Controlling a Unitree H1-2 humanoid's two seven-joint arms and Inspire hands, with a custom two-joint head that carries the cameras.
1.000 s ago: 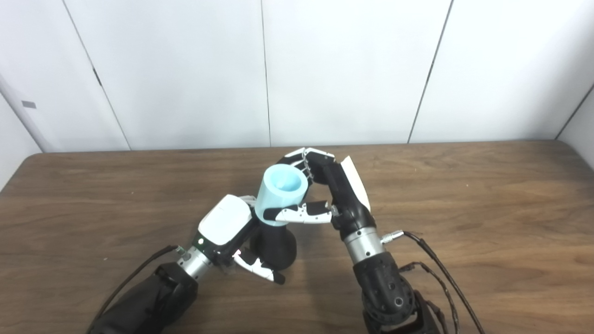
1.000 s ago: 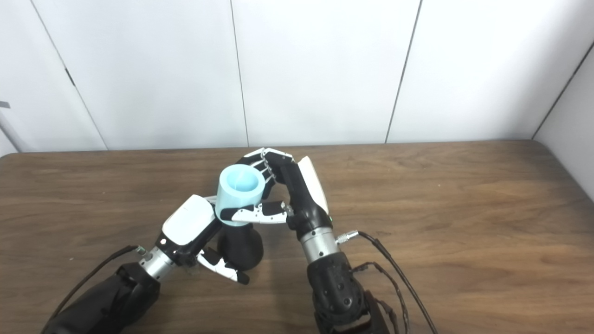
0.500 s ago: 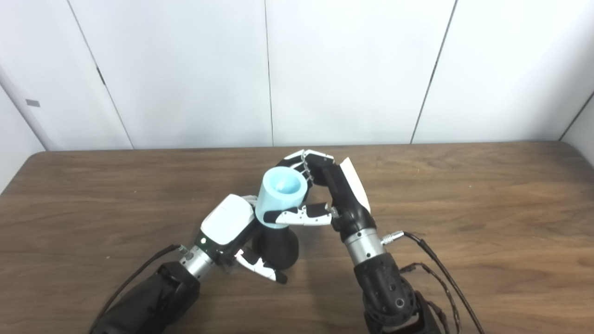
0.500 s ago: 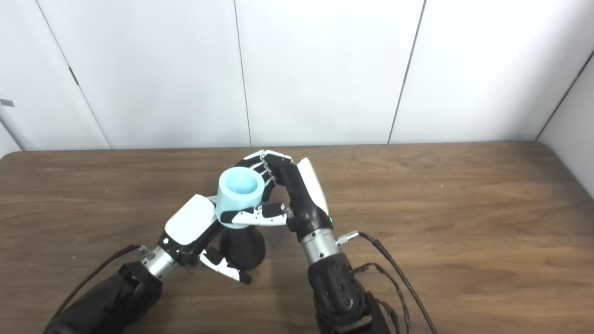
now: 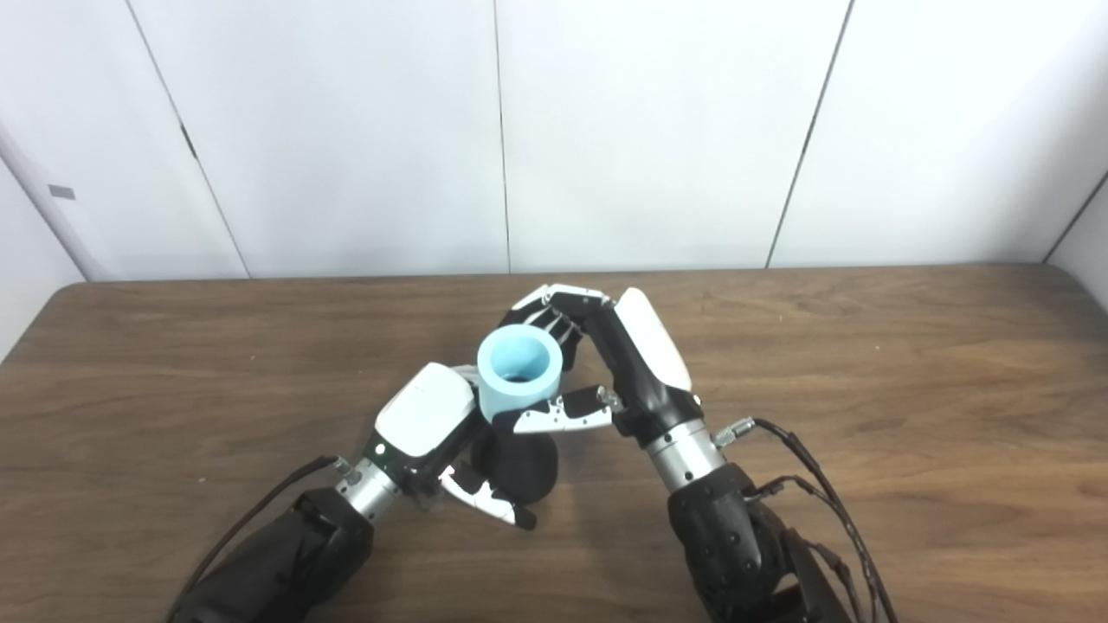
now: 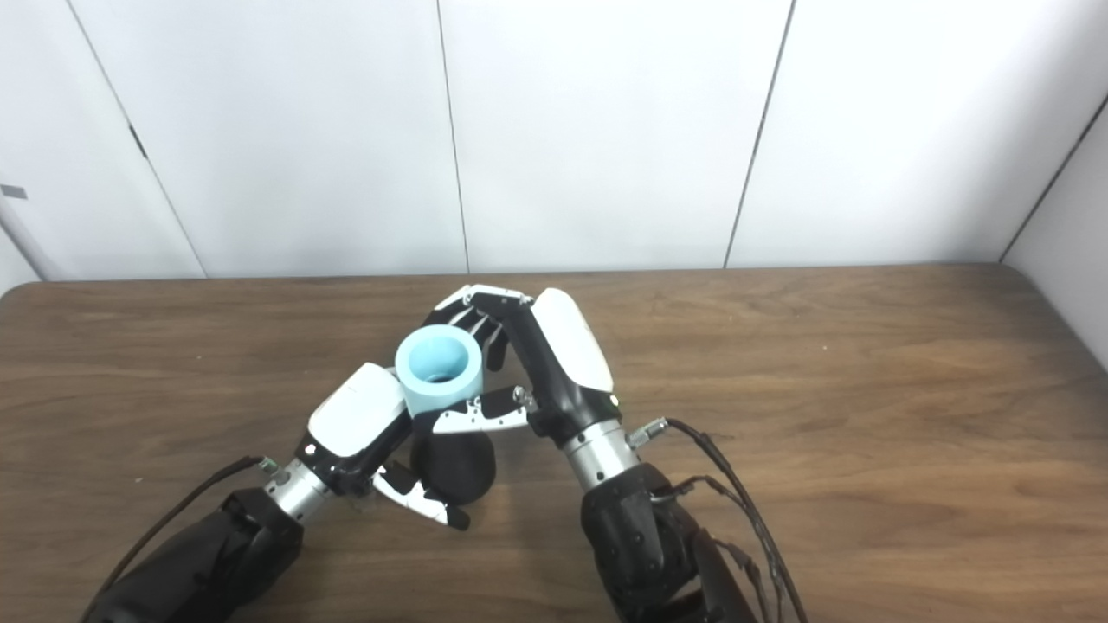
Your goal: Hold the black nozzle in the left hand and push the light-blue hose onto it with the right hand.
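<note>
hose: light-blue hose (image 5: 519, 372), short wide tube, open end up and tipped toward camera, sits on top of the black nozzle, near table middle
nozzle: black nozzle (image 5: 518, 465), rounded base on the table, directly under hose; top hidden inside the hose, how deep cannot tell
right hand: right hand (image 5: 610, 363) just right of the hose, grasping it; fingers (image 5: 554, 303) curl over the far side, thumb lies across the near lower edge; white back of hand faces up-right
right arm: forearm runs from hose down-right to bottom edge, black cables trail off wrist
left hand: left hand (image 6: 368, 428) just left of nozzle, wrapped around it; thumb below near side of the base, fingers hidden behind; white back of hand up
left arm: forearm slants from nozzle down-left to bottom edge
table: wooden table (image 5: 909, 363) under both arms
wall: white panelled wall (image 5: 658, 130) behind hose
</note>
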